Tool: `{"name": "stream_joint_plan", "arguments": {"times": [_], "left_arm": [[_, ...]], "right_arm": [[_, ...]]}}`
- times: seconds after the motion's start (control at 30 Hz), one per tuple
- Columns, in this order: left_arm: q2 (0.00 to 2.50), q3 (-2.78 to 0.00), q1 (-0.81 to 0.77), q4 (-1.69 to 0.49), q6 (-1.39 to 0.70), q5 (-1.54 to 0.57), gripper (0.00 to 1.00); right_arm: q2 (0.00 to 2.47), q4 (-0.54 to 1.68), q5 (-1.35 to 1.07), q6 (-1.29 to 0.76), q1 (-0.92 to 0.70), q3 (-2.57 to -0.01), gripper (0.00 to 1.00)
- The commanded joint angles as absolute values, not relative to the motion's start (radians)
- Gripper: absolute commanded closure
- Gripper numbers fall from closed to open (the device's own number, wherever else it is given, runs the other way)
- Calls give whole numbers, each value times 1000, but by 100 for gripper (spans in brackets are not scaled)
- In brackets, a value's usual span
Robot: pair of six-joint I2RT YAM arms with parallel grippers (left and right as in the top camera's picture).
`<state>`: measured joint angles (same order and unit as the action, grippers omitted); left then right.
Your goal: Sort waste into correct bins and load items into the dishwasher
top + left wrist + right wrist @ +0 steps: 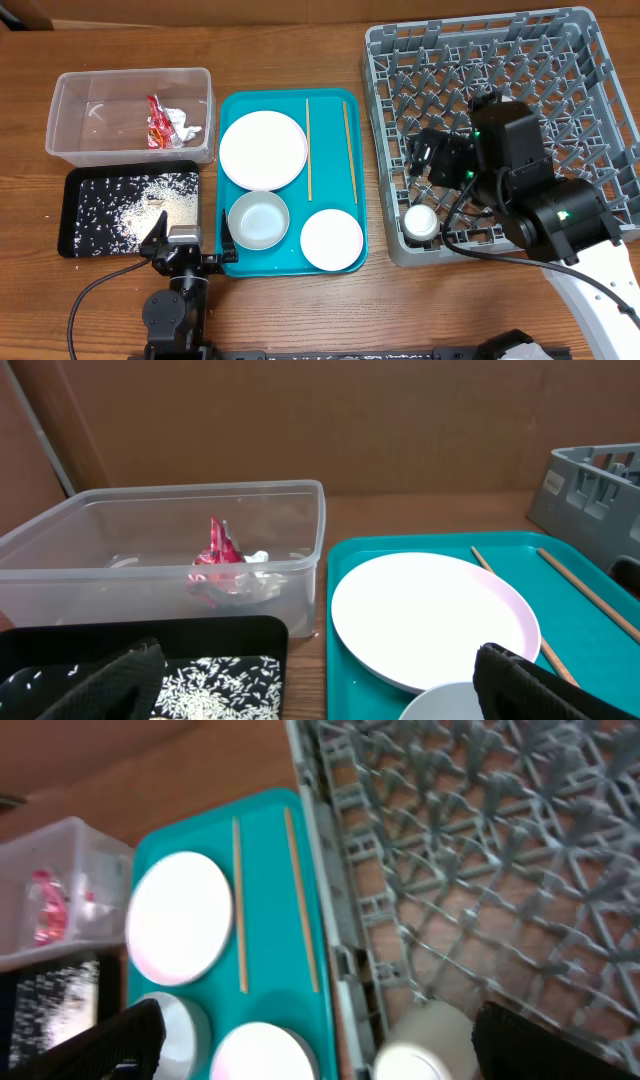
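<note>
The clear tub [60, 100] holds the red-and-white wrapper [157, 120] and the white tissue [185, 128]. Rice [150, 200] lies in the black tray [70, 215]. The plate [262, 150], two chopsticks [308, 150], an upright bowl [258, 220] and a second bowl [331, 240] sit on the teal tray [232, 110]. A small cup [420, 222] sits in the grey rack [600, 60] at its front left corner. My left gripper [192, 240] is open and empty between the black tray and the upright bowl [440, 705]. My right gripper [418, 160] is open over the rack, above the cup [425, 1040].
The rack fills the right side and the teal tray the middle. The tub stands behind the black tray at the left. Bare wooden table runs along the front edge and far left.
</note>
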<state>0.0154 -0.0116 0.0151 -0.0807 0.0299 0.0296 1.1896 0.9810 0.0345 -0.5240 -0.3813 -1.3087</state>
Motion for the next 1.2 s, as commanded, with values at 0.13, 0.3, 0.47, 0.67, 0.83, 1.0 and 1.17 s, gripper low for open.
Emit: {"name": "stream_joint_plan", "arguments": {"times": [0.13,0.3,0.47,0.67,0.83,1.0,1.17], "left_arm": [[4,-5,19,-74,46,32,0],[4,-5,19,-74,46,32,0],[4,-5,19,-74,45,32,0],[4,-5,19,-74,46,32,0],[4,-5,19,-74,46,32,0],[4,-5,19,-74,46,32,0],[4,-5,19,-74,46,32,0]], "right_arm": [[1207,959,-84,-527,-387,-1323,4],[1251,1049,-113,-509,-429,-1323,21],[1340,1013,-136,-440,-593,-1323,27],[1527,861,-39,-441,-694,-1324,34],[1697,666,-46,-444,-693,-1324,43],[1827,558,-9,-445,-693,-1324,48],[1905,510,25,-445,-693,-1324,50]]}}
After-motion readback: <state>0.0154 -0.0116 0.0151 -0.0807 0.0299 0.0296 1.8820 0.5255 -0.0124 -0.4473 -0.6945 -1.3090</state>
